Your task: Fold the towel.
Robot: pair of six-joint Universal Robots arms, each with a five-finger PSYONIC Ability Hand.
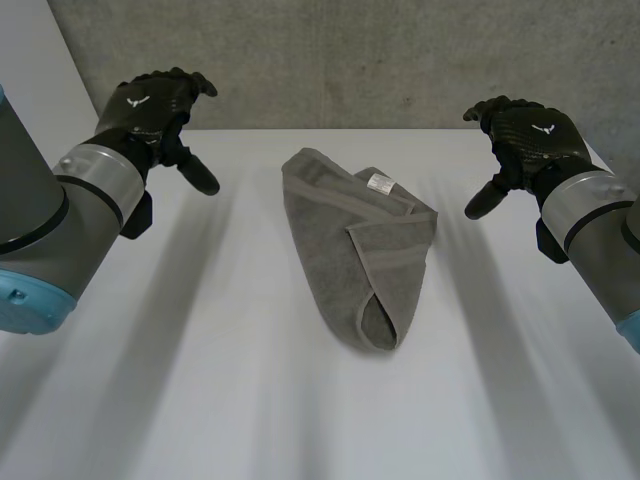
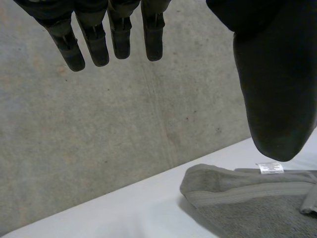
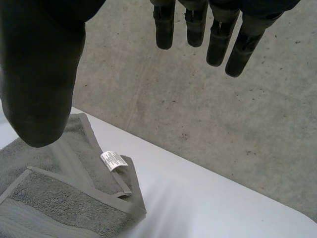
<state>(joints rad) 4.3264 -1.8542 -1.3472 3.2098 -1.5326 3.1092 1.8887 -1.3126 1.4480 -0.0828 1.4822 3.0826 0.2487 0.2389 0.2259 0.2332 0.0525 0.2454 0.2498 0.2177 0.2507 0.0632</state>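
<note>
Grey terry towel (image 1: 350,240) loosely folded on white surface (image 1: 200,400); left robot hand (image 1: 150,108) and right robot hand (image 1: 530,135) hover open. Uneven grabs could unravel it.

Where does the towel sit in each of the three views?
Head view: the towel lies in the middle of the table, between the left hand and the right hand.
Left wrist view: just past the left hand's thumb tip, near the table's far edge.
Right wrist view: just past the right hand's thumb tip.
Shared landmark: the towel's white label.
</note>
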